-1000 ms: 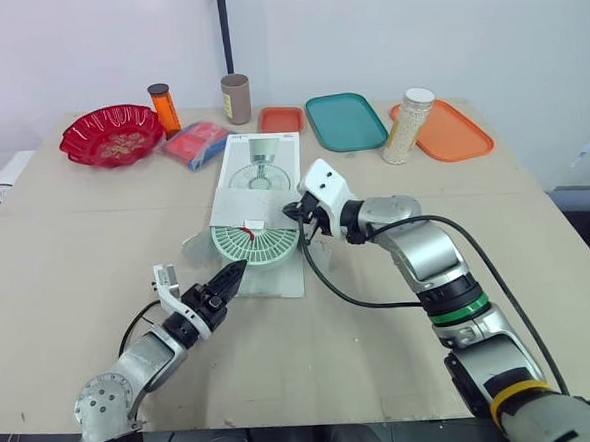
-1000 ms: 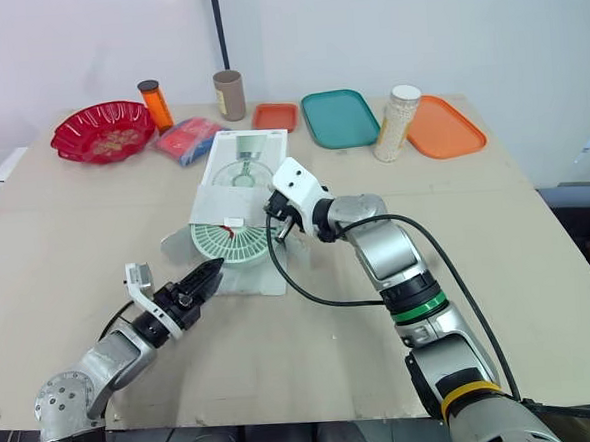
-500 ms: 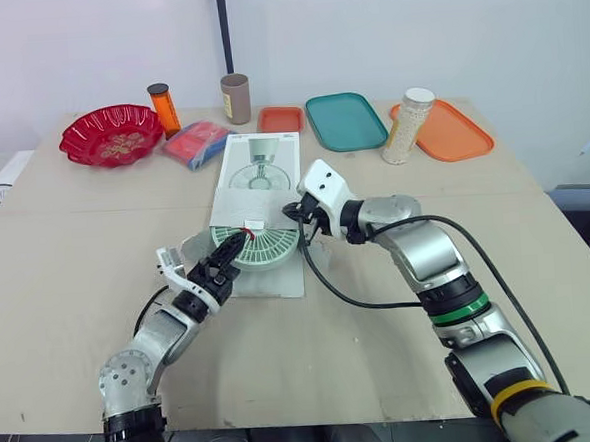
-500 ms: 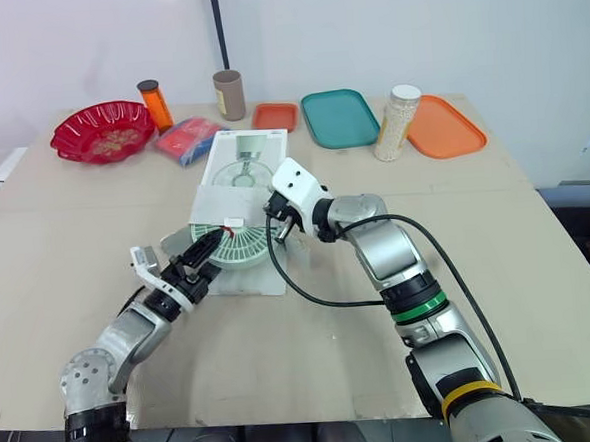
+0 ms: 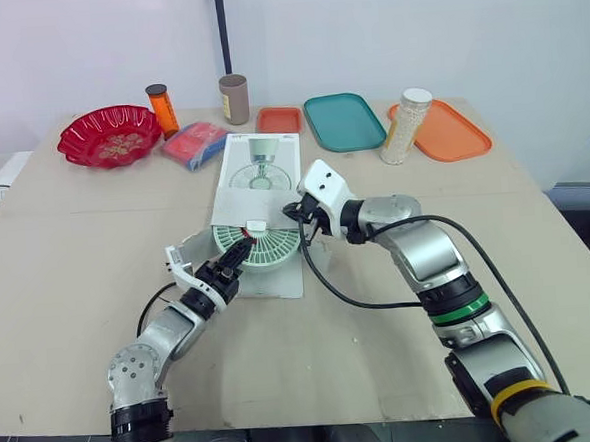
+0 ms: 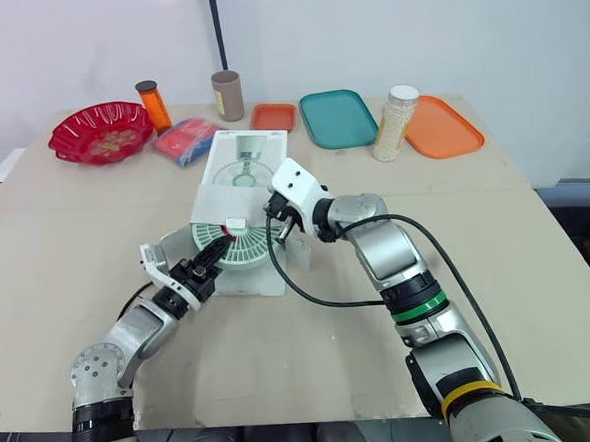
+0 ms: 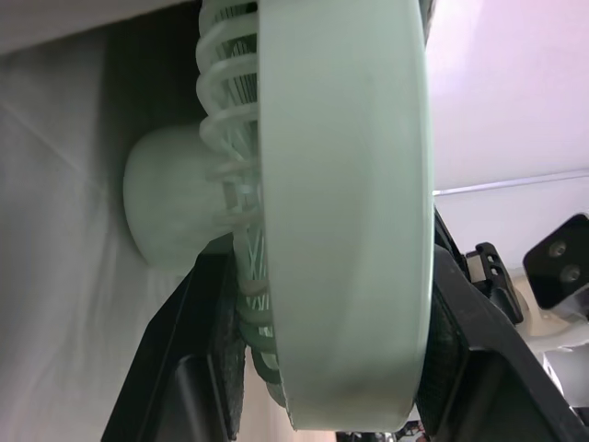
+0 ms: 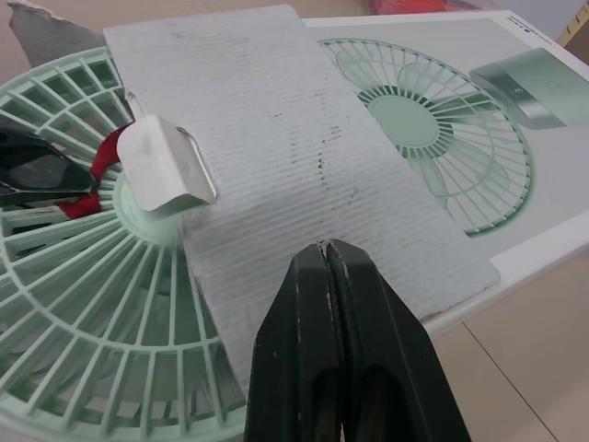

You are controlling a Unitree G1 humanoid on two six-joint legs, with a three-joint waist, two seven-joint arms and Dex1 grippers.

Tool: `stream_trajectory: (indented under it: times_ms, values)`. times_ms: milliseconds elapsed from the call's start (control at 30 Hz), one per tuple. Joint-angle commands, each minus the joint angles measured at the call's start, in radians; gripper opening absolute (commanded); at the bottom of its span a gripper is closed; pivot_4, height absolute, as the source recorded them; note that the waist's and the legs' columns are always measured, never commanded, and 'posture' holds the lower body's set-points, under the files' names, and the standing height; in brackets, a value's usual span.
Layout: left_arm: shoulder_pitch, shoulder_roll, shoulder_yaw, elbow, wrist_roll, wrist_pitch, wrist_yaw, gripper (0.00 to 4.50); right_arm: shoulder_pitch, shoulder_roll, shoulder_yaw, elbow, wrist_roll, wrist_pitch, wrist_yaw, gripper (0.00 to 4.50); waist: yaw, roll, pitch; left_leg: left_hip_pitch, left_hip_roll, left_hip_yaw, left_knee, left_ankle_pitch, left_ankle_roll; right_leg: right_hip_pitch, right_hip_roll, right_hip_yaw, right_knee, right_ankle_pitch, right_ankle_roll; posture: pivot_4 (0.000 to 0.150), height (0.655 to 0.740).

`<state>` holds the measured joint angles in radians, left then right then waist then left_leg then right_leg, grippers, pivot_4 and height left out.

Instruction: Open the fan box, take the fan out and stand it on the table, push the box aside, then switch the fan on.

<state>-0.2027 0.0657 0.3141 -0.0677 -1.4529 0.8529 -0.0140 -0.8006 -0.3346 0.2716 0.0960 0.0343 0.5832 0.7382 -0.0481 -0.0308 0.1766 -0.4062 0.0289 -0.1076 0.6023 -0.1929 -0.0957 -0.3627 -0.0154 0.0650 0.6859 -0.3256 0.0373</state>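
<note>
Left gripper [image 5: 239, 252] moved forward slightly from just in front of mint-green fan [image 5: 266, 245]; fingers now clamp fan rim. Fan lies flat, half out of open fan box [image 5: 263, 163]. Right gripper [image 8: 324, 249] fingers together, tips on cardboard flap [image 8: 304, 157].

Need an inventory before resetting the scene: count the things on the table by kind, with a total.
Trays: 3
Canisters: 3
Bowl: 1
Packet: 1
Box: 1
Fan: 1
Total: 10
</note>
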Motion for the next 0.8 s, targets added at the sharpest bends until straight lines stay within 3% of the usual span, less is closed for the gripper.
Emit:
stream_trajectory:
  times_ms: [33, 300, 400, 500, 533, 633, 700, 800]
  values:
    - [0.064, 0.034, 0.017, -0.059, -0.056, 0.031, 0.036, 1.82, 0.007, 0.002, 0.017, 0.024, -0.007, 0.011, 0.005, 0.00, 0.000, 0.000, 0.000, 0.000, 0.000, 0.000, 0.000, 0.000, 0.000, 0.000, 0.000, 0.000, 0.000, 0.000, 0.000, 0.150, 0.7400]
    - [0.241, 0.163, -0.008, -0.219, -0.215, 0.115, 0.075, 1.82, 0.005, -0.001, 0.019, 0.029, -0.012, -0.001, 0.010, 0.00, 0.000, -0.001, 0.000, 0.001, 0.000, 0.000, 0.000, 0.000, 0.001, 0.000, 0.000, 0.001, 0.000, 0.000, 0.000, 0.150, 0.7400]
    - [0.302, 0.180, -0.029, -0.258, -0.300, 0.104, 0.067, 1.82, 0.004, -0.002, 0.020, 0.029, -0.010, -0.004, 0.013, 0.00, 0.000, -0.001, 0.000, 0.001, 0.000, 0.000, 0.000, 0.000, 0.001, 0.000, 0.000, 0.001, 0.000, 0.000, 0.000, 0.150, 0.7400]
    - [0.323, 0.186, -0.054, -0.284, -0.305, 0.070, 0.064, 1.82, 0.005, -0.001, 0.021, 0.032, -0.010, -0.006, 0.013, 0.00, 0.003, 0.000, 0.000, 0.000, 0.000, 0.000, 0.000, 0.000, 0.001, 0.000, 0.000, 0.001, 0.000, 0.000, 0.000, 0.150, 0.7400]
    - [0.325, 0.188, -0.065, -0.286, -0.291, 0.064, 0.067, 2.72, 0.005, -0.001, 0.022, 0.032, -0.011, -0.008, 0.013, 0.00, 0.004, 0.000, 0.000, 0.000, 0.000, 0.000, 0.000, 0.000, 0.001, 0.000, 0.000, 0.000, 0.000, 0.000, 0.000, 0.150, 0.7400]
    - [0.322, 0.193, -0.087, -0.276, -0.271, 0.042, 0.073, 3.76, 0.005, 0.001, 0.025, 0.035, -0.011, -0.011, 0.015, 0.00, 0.004, 0.000, 0.000, 0.000, 0.000, 0.000, 0.000, 0.000, 0.001, 0.000, 0.000, 0.001, 0.000, 0.000, 0.000, 0.150, 0.7400]
    - [0.322, 0.204, -0.088, -0.284, -0.261, 0.031, 0.055, 4.34, 0.004, 0.002, 0.027, 0.039, -0.013, -0.016, 0.015, 0.00, 0.004, 0.000, 0.000, 0.000, 0.000, 0.000, 0.000, 0.000, 0.001, 0.000, 0.000, 0.001, 0.000, 0.000, 0.000, 0.150, 0.7400]
    - [0.328, 0.216, -0.088, -0.286, -0.262, 0.018, 0.057, 4.47, 0.002, 0.002, 0.028, 0.042, -0.014, -0.020, 0.014, 0.00, 0.003, 0.000, 0.000, 0.000, 0.000, 0.000, 0.000, 0.000, 0.001, 0.000, 0.000, 0.001, 0.000, 0.000, 0.000, 0.150, 0.7400]
